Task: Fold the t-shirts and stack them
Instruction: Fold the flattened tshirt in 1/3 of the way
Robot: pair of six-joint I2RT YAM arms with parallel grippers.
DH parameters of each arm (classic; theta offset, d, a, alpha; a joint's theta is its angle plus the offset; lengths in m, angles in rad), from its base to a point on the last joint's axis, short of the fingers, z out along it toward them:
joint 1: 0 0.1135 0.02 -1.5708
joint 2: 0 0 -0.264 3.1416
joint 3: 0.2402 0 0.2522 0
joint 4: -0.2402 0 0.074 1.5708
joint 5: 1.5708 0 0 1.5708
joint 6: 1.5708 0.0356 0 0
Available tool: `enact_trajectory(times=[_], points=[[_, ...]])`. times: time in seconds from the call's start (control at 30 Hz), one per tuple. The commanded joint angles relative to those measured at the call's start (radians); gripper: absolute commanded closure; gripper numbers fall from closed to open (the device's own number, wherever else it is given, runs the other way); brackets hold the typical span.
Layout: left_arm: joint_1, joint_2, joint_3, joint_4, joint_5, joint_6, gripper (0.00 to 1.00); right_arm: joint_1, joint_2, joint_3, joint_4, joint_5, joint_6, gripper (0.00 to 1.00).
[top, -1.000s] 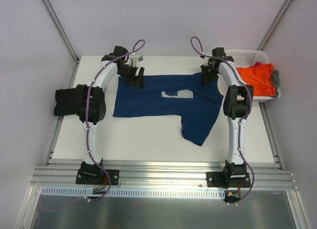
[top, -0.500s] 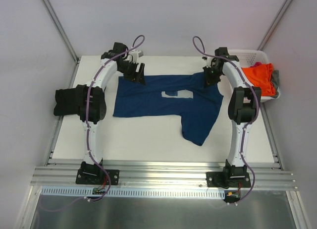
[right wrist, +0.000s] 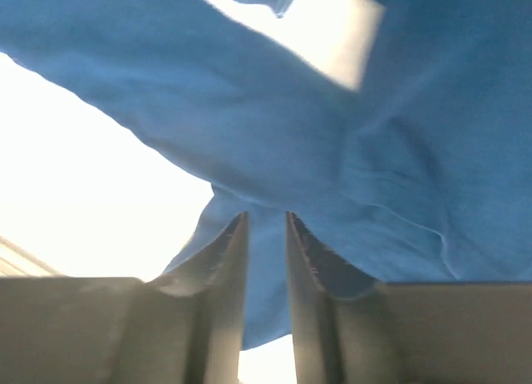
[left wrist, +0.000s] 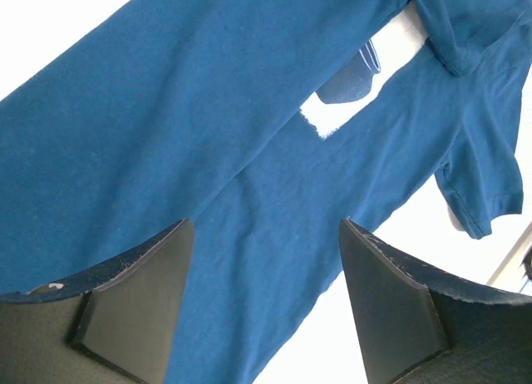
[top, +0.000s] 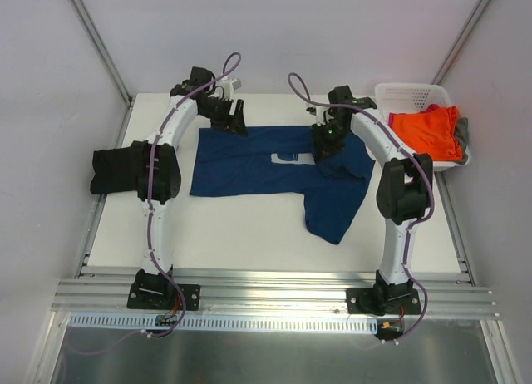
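Shifted inward: my R gripper (top: 323, 143), having let go of navy t-shirt (top: 249, 164) sleeve; my L gripper (top: 234, 120) spread. Fold 1 underway; sleeve laid over, released.

- a white table (top: 249, 234) fills the middle, brightly and evenly lit
- plain pale walls (top: 274, 35) close it in behind and at both sides
- slanted metal frame posts (top: 98, 39) rise from the far corners
- a ribbed aluminium rail (top: 274, 294) runs along the near edge
- a white plastic basket (top: 411, 93) sits at the far right corner
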Motion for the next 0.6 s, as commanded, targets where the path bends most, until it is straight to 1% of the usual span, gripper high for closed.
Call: enact_trajectory(times=[0.0,0.03,0.1,0.13,0.17,0.23,0.27,0.37,0.43,0.47,0.53,0.57], points=[[0.025,-0.016,0.022,-0.008,0.057,-0.018,0.30,0.015,-0.026,-0.003,-0.031,-0.010,0.023,0.72],[0.030,-0.016,0.019,-0.008,0.059,-0.021,0.30,0.014,-0.040,-0.015,-0.028,-0.001,0.023,0.61],[0.037,-0.014,0.019,-0.008,0.062,-0.029,0.30,0.008,-0.051,-0.023,-0.031,0.048,0.006,0.50],[0.040,-0.014,0.018,-0.008,0.062,-0.029,0.30,0.003,-0.060,-0.039,-0.033,0.066,0.000,0.43],[0.042,-0.022,0.014,-0.008,0.059,-0.026,0.30,-0.010,-0.089,-0.056,-0.034,0.109,0.000,0.31],[0.043,-0.033,0.006,-0.008,0.062,-0.015,0.30,-0.037,-0.126,-0.104,-0.030,0.118,0.003,0.29],[0.043,-0.037,0.003,-0.007,0.063,-0.012,0.31,-0.058,-0.158,-0.171,-0.019,0.122,-0.006,0.29],[0.046,-0.037,-0.011,-0.010,0.086,-0.009,0.31,-0.084,-0.161,-0.228,0.016,0.227,-0.071,0.29],[0.051,-0.039,-0.021,-0.010,0.085,-0.009,0.32,-0.101,-0.143,-0.210,0.015,0.215,-0.104,0.30],[0.053,-0.041,-0.037,-0.010,0.091,-0.008,0.32,-0.116,-0.132,-0.175,0.003,0.217,-0.126,0.31],[0.059,-0.054,-0.055,-0.016,0.092,-0.014,0.35,-0.135,-0.103,-0.145,-0.020,0.206,-0.124,0.32],[0.065,-0.062,-0.079,-0.020,0.095,-0.021,0.38,-0.156,-0.100,-0.132,-0.036,0.162,-0.120,0.32]])
